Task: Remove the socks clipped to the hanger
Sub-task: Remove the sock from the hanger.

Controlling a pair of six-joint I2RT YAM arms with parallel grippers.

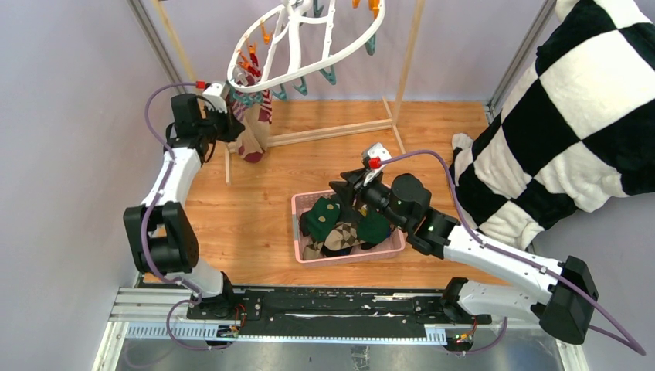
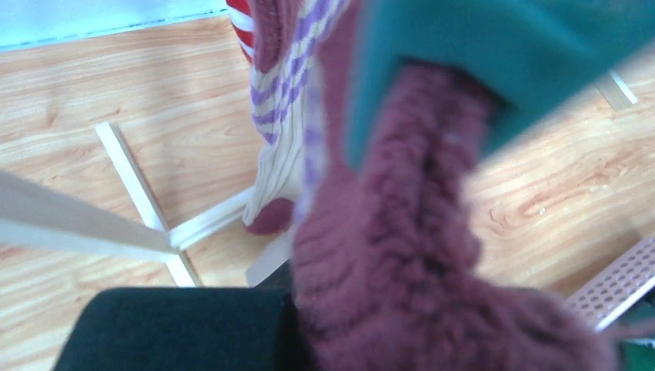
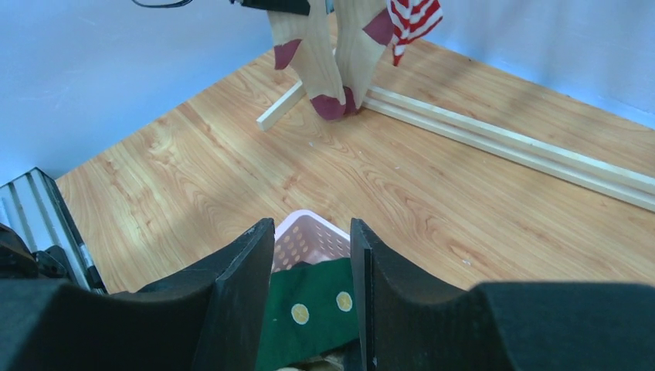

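Hanger (image 1: 309,46) at back, above rack frame (image 1: 340,131). Hanging socks (image 1: 253,127) under hanger's left end, left end effector (image 1: 230,127) just beside them. Basket (image 1: 351,257) mid-surface (image 1: 247,216), sock pile (image 1: 340,232) inside, right end effector (image 1: 344,193) over its back edge. Big cloth (image 1: 571,116) far right.

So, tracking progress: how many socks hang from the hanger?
3: a tan maroon-toed sock, its twin, a red-striped sock, at the hanger's left end; more may be hidden.

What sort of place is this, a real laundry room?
Probably a robot test booth staged for laundry: blank walls, a metal base rail, a clip hanger and pink basket of socks.
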